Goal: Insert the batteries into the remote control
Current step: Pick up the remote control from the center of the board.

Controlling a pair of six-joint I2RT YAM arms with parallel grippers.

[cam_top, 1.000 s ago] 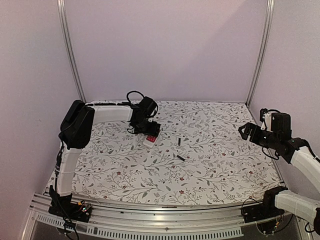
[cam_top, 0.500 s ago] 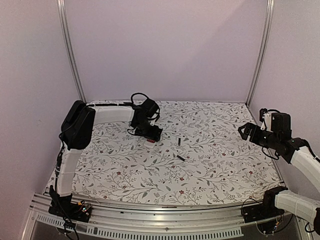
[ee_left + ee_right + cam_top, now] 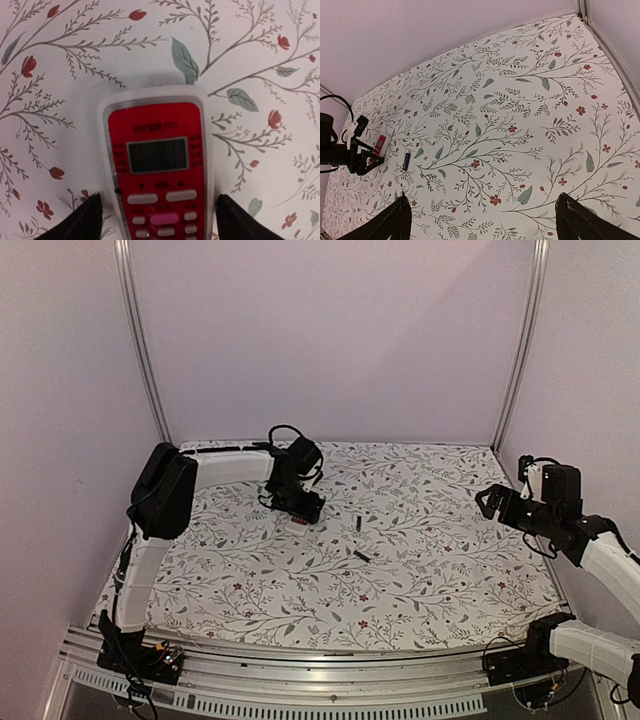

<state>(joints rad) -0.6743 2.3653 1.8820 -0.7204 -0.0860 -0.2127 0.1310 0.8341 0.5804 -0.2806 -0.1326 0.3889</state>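
Fingers (image 3: 82,222) of the left gripper (image 3: 159,200) stand spread, one dark tip on each long side of the remote control (image 3: 157,165), which lies flat on the surface (image 3: 60,75) with its red button panel and small dark display facing up. Both tips sit close against the white edges of the casing, but the wrist view does not show whether they actually press on it. The remote control fills the lower middle of that frame, its rounded top end pointing toward the upper edge. In the top view the left gripper hangs left of centre over the floral surface, and only a sliver of red and white shows beneath it. Right of that spot lies one battery (image 3: 358,524), a thin black cylinder running roughly up and down in the frame, apart from the remote control. The other battery (image 3: 361,556) lies just below it, slanted, and the two do not touch. At the right edge of the top view the right gripper (image 3: 490,502) is held above the surface, well apart from all three things. Its fingers (image 3: 392,222) are spread wide in the lower corners of its wrist view, with only patterned surface between them, while the remote control and one battery appear small at the far left of that frame.
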